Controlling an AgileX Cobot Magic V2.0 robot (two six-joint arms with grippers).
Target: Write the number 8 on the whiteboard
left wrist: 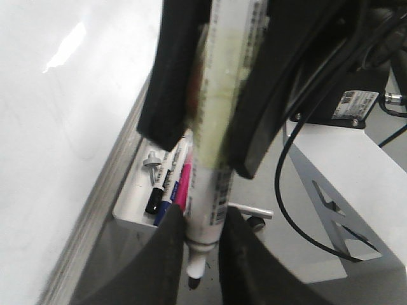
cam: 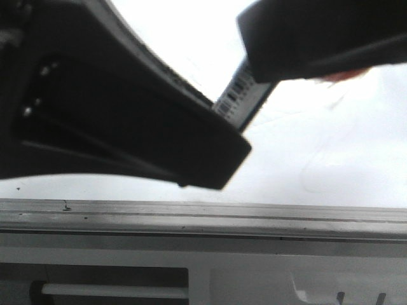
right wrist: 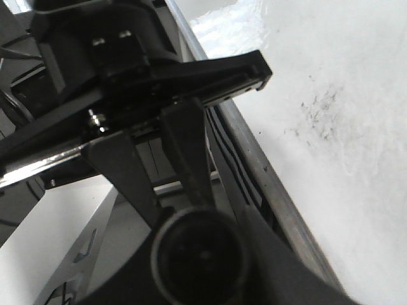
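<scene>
While the left tool (left wrist: 205,267) pinched a marker (left wrist: 213,127) beside the whiteboard (left wrist: 57,127), only its wrist view showed spare pens (left wrist: 166,181) in a tray; the right tool's (right wrist: 200,254) state was unclear. No 8 was discernible.

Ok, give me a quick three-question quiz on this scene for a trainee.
1. True or false: the marker has a cap over its tip.
2. The spare pens lie: A) on the floor, B) in the tray, C) in a cup.
3. What marks show on the whiteboard?

Key: 1 false, the tip is bare. 2 B. 3 Only faint smudges.
</scene>
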